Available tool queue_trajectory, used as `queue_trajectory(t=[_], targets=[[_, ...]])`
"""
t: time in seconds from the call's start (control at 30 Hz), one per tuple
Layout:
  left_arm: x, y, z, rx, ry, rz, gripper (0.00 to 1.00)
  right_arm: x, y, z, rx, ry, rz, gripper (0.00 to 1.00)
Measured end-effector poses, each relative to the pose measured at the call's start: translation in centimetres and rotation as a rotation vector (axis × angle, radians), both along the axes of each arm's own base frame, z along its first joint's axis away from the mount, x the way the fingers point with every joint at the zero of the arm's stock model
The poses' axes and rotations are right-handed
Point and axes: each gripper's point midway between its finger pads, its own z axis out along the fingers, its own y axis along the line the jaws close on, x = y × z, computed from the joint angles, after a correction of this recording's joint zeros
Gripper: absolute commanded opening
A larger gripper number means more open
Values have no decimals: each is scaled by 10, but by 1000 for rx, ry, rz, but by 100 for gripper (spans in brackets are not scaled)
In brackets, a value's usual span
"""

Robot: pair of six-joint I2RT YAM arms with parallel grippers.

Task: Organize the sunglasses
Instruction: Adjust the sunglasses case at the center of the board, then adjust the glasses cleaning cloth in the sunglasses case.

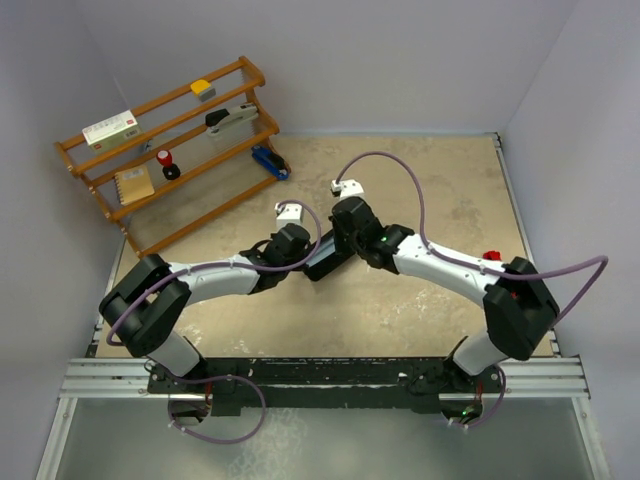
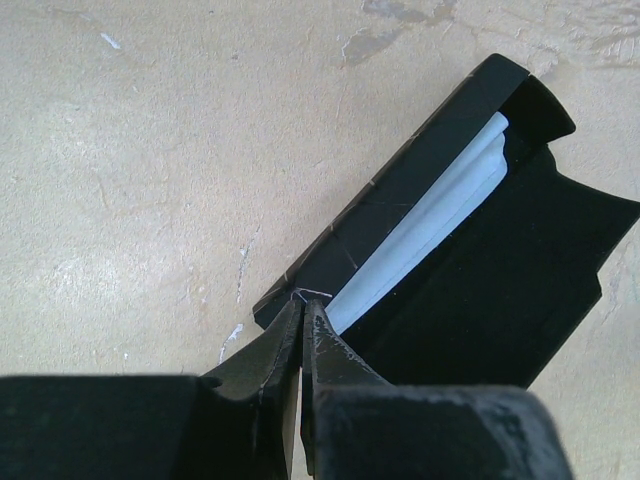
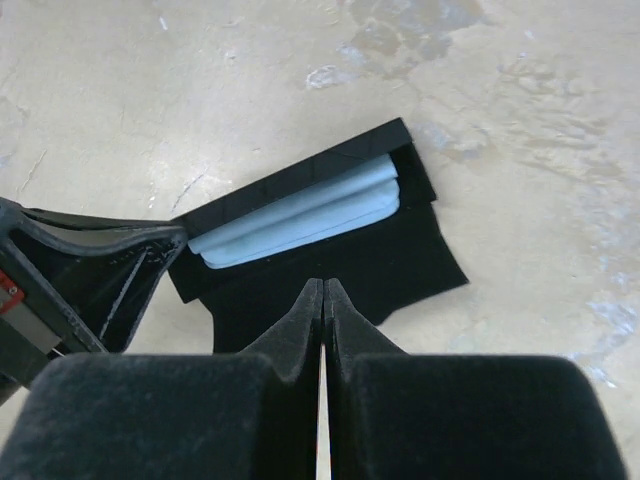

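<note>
**A:** Where are our edges?

**B:** Pale walls (image 1: 560, 90) close in the tabletop (image 1: 450, 190) at the back and on both sides. The wooden rack (image 1: 170, 150) fills the far left corner. We see bare surface across the far right part, and in the strip between the case and our bases.

**A:** And the case?

**B:** The black case (image 2: 400, 190) lies open in the middle of the tabletop, where our two arms meet over it. A pale blue cloth (image 2: 430, 225) sits inside along its wall, and its flap (image 3: 400, 265) is spread out on the surface.

**A:** Our left tool?

**B:** The left tool (image 2: 300, 312) is closed tight and holds the case. Its tips touch one corner of the case.

**A:** The right one?

**B:** The right tool (image 3: 322, 292) is pressed together too, and empty. Its tips sit over the edge of the flap; they do not touch it.

**A:** The sunglasses?

**B:** The sunglasses (image 1: 490, 255) show as a small red shape near the tabletop's right edge. They lie just behind our right arm (image 1: 440, 262), which hides part of them, and well apart from the case.
</note>
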Motion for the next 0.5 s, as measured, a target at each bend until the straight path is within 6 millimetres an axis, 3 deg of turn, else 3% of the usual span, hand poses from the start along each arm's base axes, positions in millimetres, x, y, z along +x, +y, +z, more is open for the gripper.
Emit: queue_trajectory(t=[0.1,0.33,0.5], targets=[[0,0,-1,0,-1,1,0,3,11,-11,9,26,24,0],[-2,6,-1,12,-5,13,0,0,25,-58,-10,123,60,0],[-3,8,-1,17,-1,14,0,3,32,-73,-3,135,59,0]])
